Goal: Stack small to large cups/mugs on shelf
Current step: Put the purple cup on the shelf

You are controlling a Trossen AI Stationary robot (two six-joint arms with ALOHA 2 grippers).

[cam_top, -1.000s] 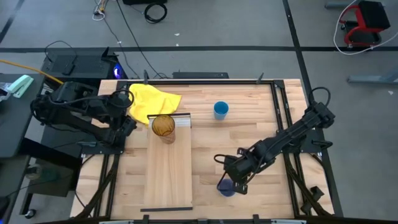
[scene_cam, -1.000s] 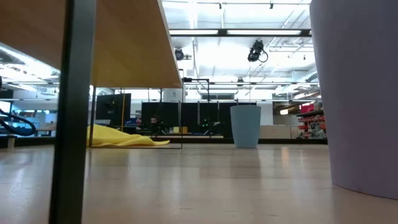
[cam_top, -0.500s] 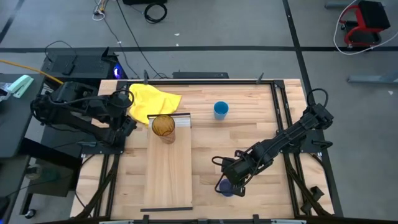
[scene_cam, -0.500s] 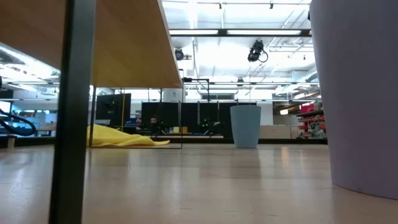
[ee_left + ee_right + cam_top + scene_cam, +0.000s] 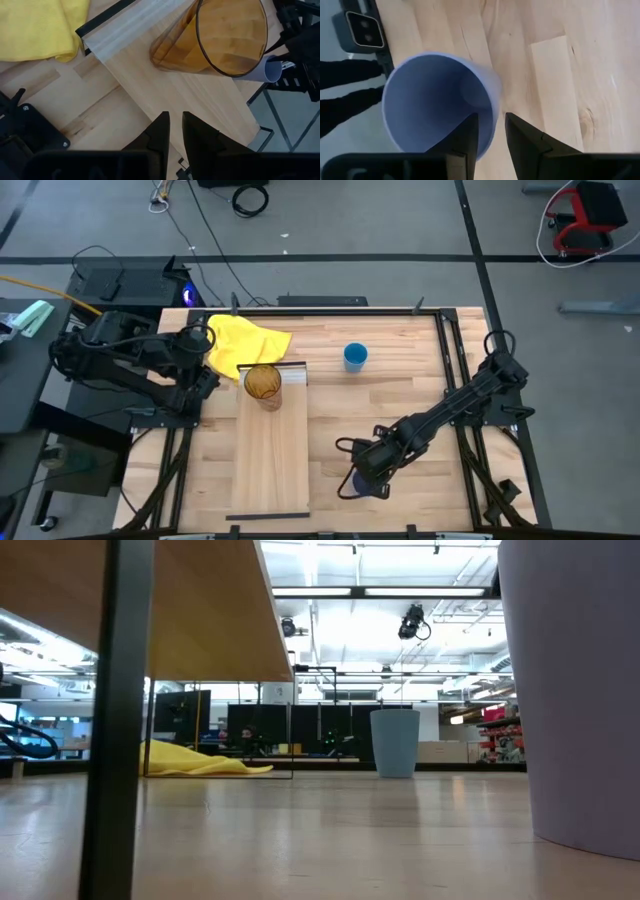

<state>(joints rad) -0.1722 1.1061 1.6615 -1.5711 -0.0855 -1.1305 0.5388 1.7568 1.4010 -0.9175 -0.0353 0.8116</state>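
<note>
The amber cup stands upright on the far end of the shelf, beside its ridged white strip. Out on the tabletop to the shelf's right, toward the far side, is the bright blue cup. The lavender cup stands upright near the table's front edge. My right gripper is right above it, open and pointing down; one finger stands inside the mouth, the other outside, with the cup's wall between them. I see no touch. My left gripper waits at the table's far left, a narrow gap between its fingers and nothing in it.
A yellow cloth lies at the far left, just behind the shelf's far end. Dark frame rails run along the table's sides. Bare slatted tabletop lies between the shelf and my right arm.
My right gripper has come down over the lavender cup, shifting a little toward the table's near edge. The cup has kept its place.
</note>
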